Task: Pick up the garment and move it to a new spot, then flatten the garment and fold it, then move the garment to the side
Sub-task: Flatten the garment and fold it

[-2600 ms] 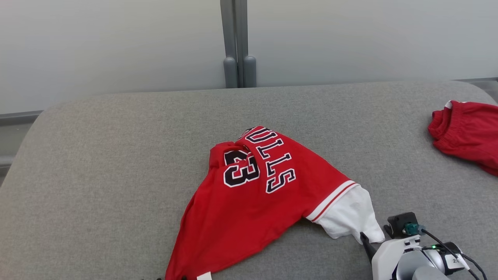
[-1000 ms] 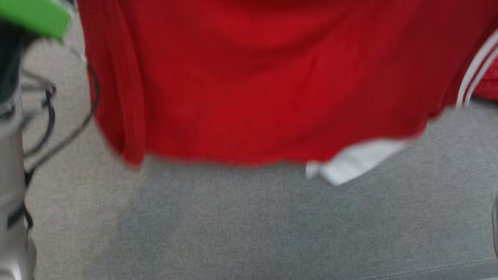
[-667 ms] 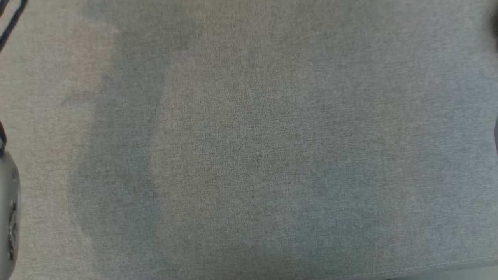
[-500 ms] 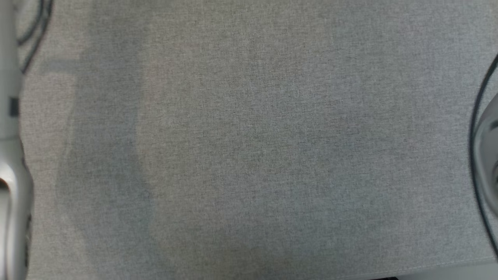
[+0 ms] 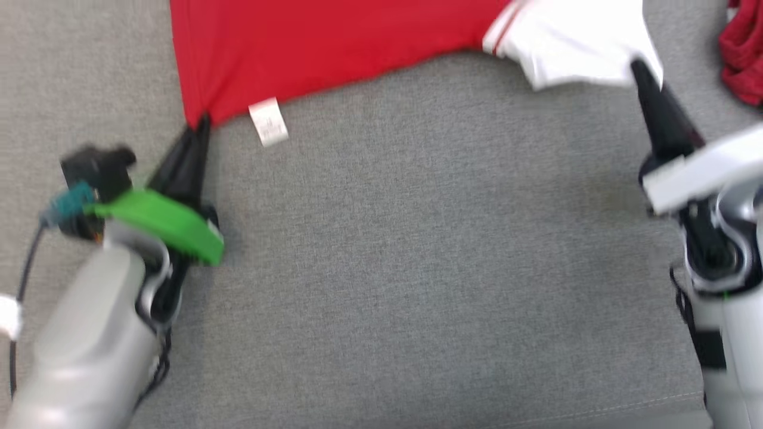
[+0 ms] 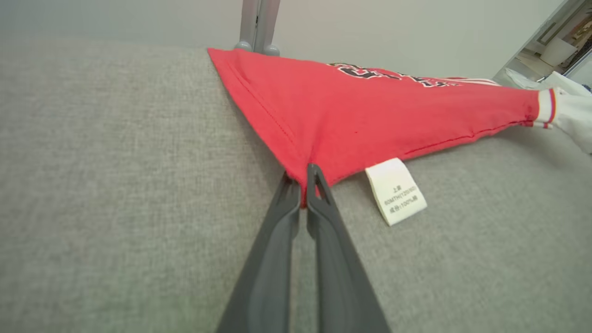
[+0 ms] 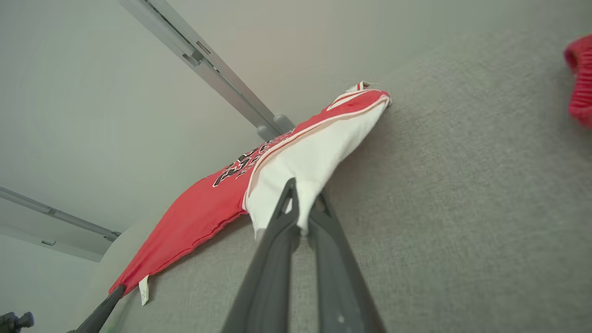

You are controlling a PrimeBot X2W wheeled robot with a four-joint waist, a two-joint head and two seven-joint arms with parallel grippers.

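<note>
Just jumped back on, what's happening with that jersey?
Both tools have the red jersey. The left tool is shut on a red hem corner beside the care label, and the right tool is shut on the white sleeve. The jersey is stretched out between them over the grey cushion, not yet folded. A second red garment lies off to the right.

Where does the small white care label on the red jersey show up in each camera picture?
Head view: care label upper left, just below the jersey hem.
Left wrist view: care label right of centre, beside the left gripper.
Right wrist view: care label bottom left, tiny.
Shared landmark: the left gripper pinching the red corner beside it.
</note>
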